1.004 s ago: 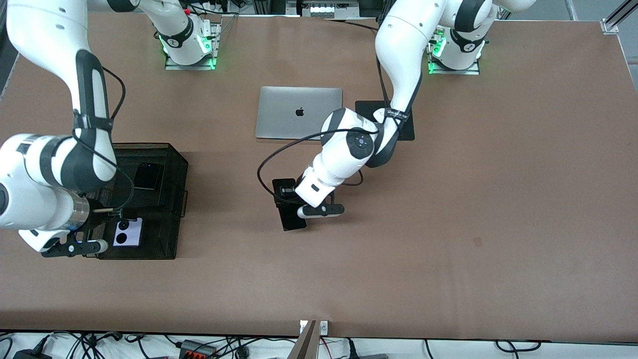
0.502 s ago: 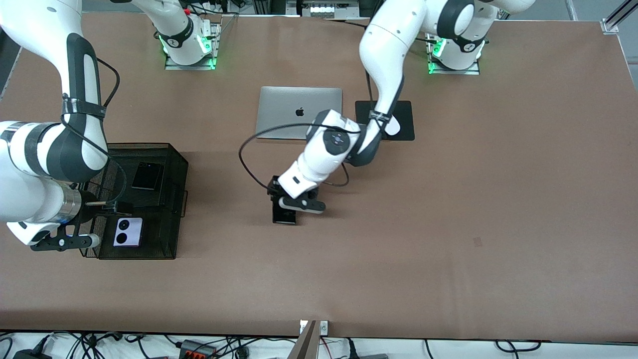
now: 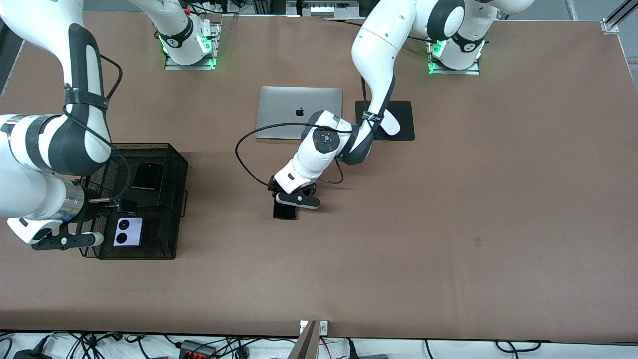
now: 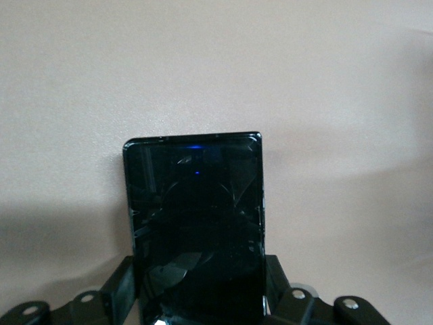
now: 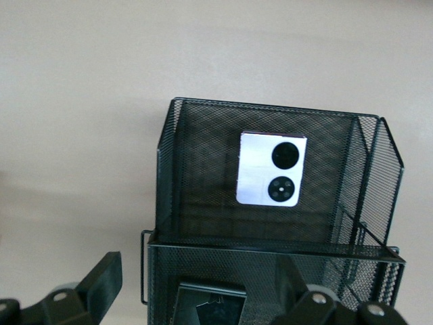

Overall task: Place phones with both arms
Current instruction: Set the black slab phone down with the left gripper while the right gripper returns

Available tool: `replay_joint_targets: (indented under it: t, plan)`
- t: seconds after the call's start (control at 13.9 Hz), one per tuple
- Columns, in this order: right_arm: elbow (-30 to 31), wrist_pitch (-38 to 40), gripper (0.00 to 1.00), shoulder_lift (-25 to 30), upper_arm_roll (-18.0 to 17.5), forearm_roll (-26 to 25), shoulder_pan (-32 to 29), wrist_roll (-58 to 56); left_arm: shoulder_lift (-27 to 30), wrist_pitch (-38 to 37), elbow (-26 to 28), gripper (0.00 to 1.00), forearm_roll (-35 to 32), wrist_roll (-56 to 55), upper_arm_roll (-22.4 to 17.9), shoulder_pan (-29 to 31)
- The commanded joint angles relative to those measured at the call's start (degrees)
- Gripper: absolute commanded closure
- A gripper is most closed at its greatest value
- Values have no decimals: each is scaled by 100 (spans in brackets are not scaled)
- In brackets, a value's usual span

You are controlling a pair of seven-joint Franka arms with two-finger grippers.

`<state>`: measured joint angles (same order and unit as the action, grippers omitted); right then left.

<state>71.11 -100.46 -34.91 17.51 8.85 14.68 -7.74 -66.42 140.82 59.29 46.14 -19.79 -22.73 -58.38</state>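
From my remote station I saw the left gripper (image 3: 290, 198) low over mid-table, nearer the front camera than the silver laptop (image 3: 299, 112), its fingers (image 4: 118, 294) flanking the long black phone (image 4: 196, 227), though whether they were pinching it or slack I could not tell. The right gripper (image 3: 94, 212) hung with jaws wide over the black mesh basket (image 5: 264, 115) at the right arm's end. The lilac-white phone (image 5: 270, 168) lay in the basket's compartment nearer the front camera, and a small black phone (image 3: 147, 176) lay in the farther one.
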Motion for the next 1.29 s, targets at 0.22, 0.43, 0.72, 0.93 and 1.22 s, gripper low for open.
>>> replay_joint_targets:
  t: [0.22, 0.43, 0.72, 0.93, 1.22]
  plan:
    - [69, 352, 0, 221, -20, 64, 490, 115, -47, -11, -277, 0, -43, -192, -56, 125]
    - [69, 299, 0, 204, -37, 82, 702, 281, 382, -203, -207, 0, -805, -192, 40, 450]
    - [69, 203, 0, 133, -29, 47, 1273, 377, 1383, -1414, 100, 0, -1606, 79, 654, 1494]
    - [78, 53, 0, 46, -37, 82, 1458, 633, 2174, -2039, 643, 0, -1669, 1263, 954, 2224]
    - [78, -402, 0, -349, -37, 82, 2029, 651, 3352, -2778, 1812, 0, -1748, 2231, 963, 3015]
